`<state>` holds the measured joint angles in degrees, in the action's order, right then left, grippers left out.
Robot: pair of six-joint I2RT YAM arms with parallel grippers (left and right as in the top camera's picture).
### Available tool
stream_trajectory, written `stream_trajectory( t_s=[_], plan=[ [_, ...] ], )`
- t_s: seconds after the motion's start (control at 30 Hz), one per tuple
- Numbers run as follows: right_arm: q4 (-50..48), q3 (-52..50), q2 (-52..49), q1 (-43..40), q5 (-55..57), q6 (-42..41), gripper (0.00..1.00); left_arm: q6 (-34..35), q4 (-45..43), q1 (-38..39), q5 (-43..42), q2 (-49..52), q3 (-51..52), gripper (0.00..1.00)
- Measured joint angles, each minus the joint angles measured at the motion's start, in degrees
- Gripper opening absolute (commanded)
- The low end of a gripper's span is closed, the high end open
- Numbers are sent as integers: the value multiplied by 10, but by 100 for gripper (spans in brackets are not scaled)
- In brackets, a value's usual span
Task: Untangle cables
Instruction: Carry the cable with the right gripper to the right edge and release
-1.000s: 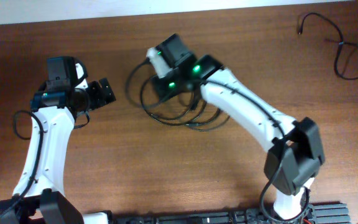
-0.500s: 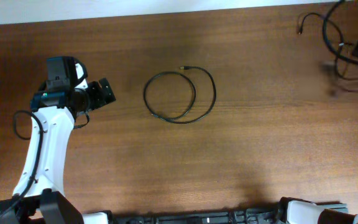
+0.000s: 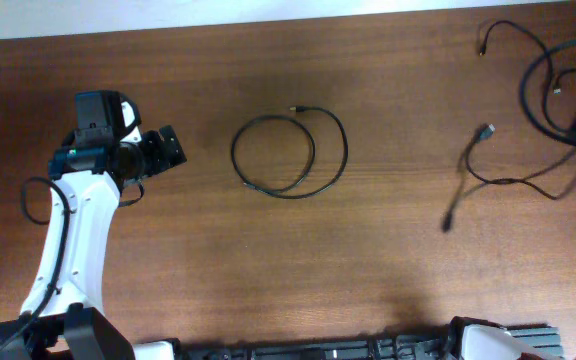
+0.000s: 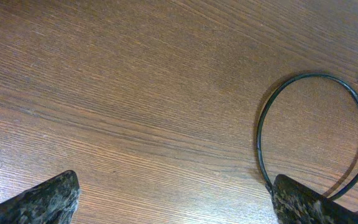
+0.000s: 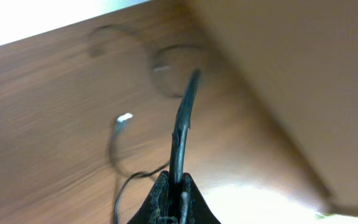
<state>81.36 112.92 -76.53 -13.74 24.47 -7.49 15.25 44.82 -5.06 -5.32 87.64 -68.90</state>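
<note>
Right gripper hauled one cable to the table edge, pinched tight; left gripper wide, empty.

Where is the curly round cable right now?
In the overhead view, the looped cable lies flat near the middle of the table, a little way in front of the open left gripper and not touching it.

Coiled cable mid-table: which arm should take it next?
Left. The left hand is open, empty and near the coil. The right hand is off at the table's far side, shut on another cable.
</note>
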Motion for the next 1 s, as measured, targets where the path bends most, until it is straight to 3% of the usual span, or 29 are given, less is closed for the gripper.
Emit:
stream_trajectory(
  t_s=[0.17, 0.43, 0.6, 0.83, 1.0],
  plan=[
    [1, 0, -2, 0, 201, -45, 4, 0, 0, 0, 0, 0, 0, 99],
    [-8, 0, -9, -1, 306, -48, 4, 0, 0, 0, 0, 0, 0, 99],
    [-10, 0, -68, -1, 306, -53, 4, 0, 0, 0, 0, 0, 0, 99],
    [-12, -32, -82, -130, 176, -72, 4, 0, 0, 0, 0, 0, 0, 99],
    [-9, -32, -82, -146, 106, -74, 4, 0, 0, 0, 0, 0, 0, 99]
  ],
)
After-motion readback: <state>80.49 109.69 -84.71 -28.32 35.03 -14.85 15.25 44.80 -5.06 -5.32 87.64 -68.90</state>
